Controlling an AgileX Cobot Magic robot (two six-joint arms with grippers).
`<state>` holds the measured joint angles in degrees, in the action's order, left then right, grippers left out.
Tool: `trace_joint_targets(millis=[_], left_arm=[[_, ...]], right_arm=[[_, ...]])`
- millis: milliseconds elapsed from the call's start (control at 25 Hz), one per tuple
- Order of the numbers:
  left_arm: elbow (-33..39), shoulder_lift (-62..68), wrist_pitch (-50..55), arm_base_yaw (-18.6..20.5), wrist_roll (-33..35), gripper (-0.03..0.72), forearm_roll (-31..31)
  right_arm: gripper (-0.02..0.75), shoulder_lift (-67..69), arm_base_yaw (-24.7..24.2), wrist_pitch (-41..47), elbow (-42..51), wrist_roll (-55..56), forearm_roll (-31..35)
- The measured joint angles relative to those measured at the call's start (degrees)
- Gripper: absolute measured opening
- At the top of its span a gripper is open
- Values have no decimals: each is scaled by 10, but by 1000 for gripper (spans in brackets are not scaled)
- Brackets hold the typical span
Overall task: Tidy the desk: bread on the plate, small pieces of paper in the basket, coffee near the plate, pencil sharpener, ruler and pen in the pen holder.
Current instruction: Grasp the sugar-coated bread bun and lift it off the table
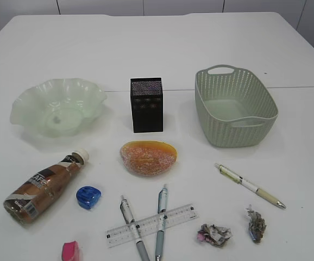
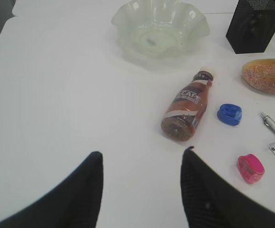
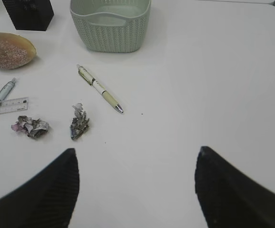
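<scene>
White table (image 1: 162, 49) is filling my screens, and I am seeing nothing tidied yet. Largest first: the pale green woven basket (image 1: 236, 109) is sitting empty, and so is the frosted wavy-edged glass plate (image 1: 57, 106) at far left. The brown coffee bottle (image 1: 44, 188) is lying on its side below the plate. The sugared oval bread (image 1: 148, 157) is waiting before the black mesh pen holder (image 1: 146, 104). Three pens, the clear ruler (image 1: 150, 224), the blue sharpener (image 1: 88, 197) and two crumpled paper scraps (image 1: 215, 234) are lying loose. My left hand (image 2: 140, 187) and right hand (image 3: 136, 183) are both hanging open, gripping nothing.
</scene>
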<state>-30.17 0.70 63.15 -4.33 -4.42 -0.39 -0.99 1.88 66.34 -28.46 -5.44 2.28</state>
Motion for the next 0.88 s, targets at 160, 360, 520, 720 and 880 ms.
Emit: trace_joint_targets(millis=[160,360,520,720,880], left_arm=[[0,0,0,0,0,386,0],[0,0,0,0,0,374,-4],[0,0,0,0,0,365,-5],[0,0,0,0,0,363,-6],[0,0,0,0,0,363,-6]], right_arm=[[559,0,0,0,0,0,0],[559,0,0,0,0,0,0],[559,0,0,0,0,0,0],[559,0,0,0,0,0,0],[559,0,0,0,0,0,0]])
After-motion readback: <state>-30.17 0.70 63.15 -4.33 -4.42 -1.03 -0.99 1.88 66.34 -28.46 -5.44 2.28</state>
